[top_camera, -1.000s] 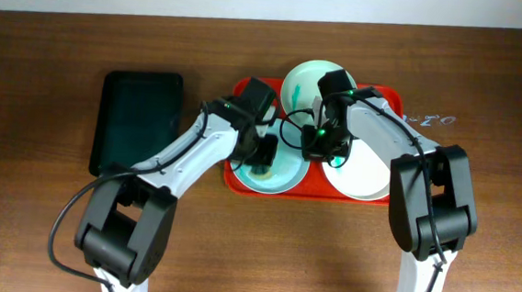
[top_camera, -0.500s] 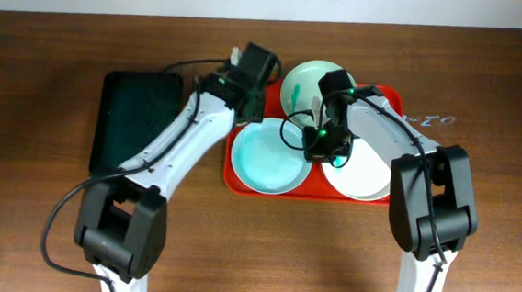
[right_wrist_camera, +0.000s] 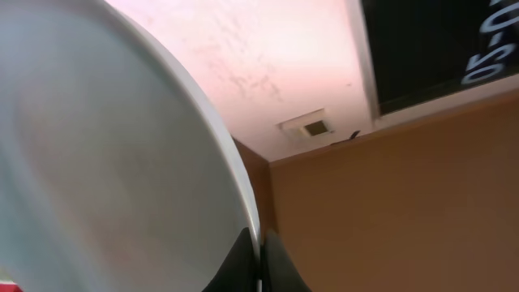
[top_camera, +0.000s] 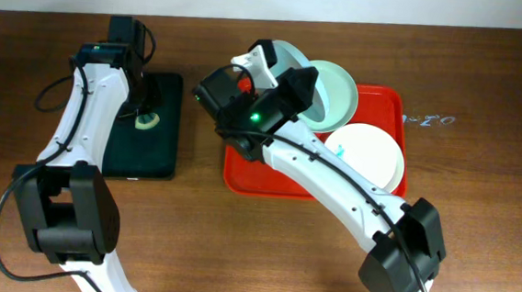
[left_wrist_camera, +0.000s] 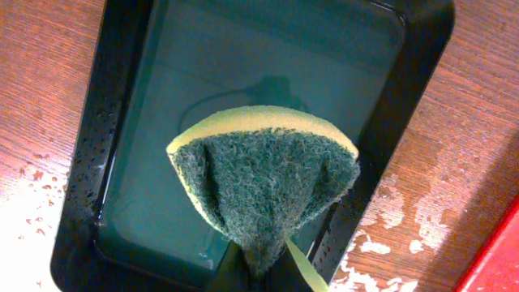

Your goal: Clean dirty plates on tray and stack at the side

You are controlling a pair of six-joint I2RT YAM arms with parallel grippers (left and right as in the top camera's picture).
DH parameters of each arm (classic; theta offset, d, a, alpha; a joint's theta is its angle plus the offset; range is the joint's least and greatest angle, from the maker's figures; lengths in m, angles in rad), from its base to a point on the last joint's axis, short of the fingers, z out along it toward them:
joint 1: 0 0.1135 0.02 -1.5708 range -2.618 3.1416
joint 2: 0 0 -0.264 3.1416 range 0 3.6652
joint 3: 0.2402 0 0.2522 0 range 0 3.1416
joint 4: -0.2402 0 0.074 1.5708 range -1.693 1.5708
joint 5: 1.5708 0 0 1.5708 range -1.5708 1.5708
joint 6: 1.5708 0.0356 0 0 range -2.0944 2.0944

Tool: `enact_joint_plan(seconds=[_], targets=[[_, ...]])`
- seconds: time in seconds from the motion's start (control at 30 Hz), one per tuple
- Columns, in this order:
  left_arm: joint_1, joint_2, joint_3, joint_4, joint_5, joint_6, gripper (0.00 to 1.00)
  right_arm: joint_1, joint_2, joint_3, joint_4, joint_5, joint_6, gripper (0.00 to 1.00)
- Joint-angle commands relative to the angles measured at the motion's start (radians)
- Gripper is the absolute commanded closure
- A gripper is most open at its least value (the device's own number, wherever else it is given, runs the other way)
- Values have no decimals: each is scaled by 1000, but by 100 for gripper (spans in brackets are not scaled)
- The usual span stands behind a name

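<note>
holding a plate on edge above the tray's back left corner

gripping by the rim, the right gripper (right_wrist_camera: 259, 261) has its fingers pressed on the edge of one mint plate (right_wrist_camera: 122, 162). the right wrist view looks up along the plate toward the ceiling, so the plate stands steeply tilted, nearly on edge, clear of the red tray (top_camera: 241, 174). from overhead the hand sits over the tray's back left corner, and the front left part of the tray lies bare. a second mint plate (top_camera: 336, 94) sits at the back of the tray and a white plate (top_camera: 371, 154) at the front right, just beside each other.

the left gripper (top_camera: 145, 112) is well apart, over the black tray (top_camera: 163, 162). it pinches a folded green and yellow sponge (left_wrist_camera: 263, 182), which hangs above the tray floor and seems not to touch it.

what matters for the stacking is where bare table lies from the held plate. a strip of wood runs between the two trays, just to the hand's left and toward the front. the right arm is the nearer one and already has the plate. as i judge it, the plate's face must be turned down flat before it is set there, and the rim-only pinch could let it swing.
</note>
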Motion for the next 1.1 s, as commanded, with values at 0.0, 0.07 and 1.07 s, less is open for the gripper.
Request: enact_joint_plan(seconds=[0.0, 0.07, 1.07], targets=[[2, 5, -13, -1, 7, -13, 100, -24, -24, 21, -1, -319, -31, 96], [1, 5, -28, -2, 8, -4, 100, -93, -21, 20, -35, -735, -31, 96], [-421, 75, -296, 510, 285, -40, 100, -541, 53, -541, 463, -1633, 219, 96]])
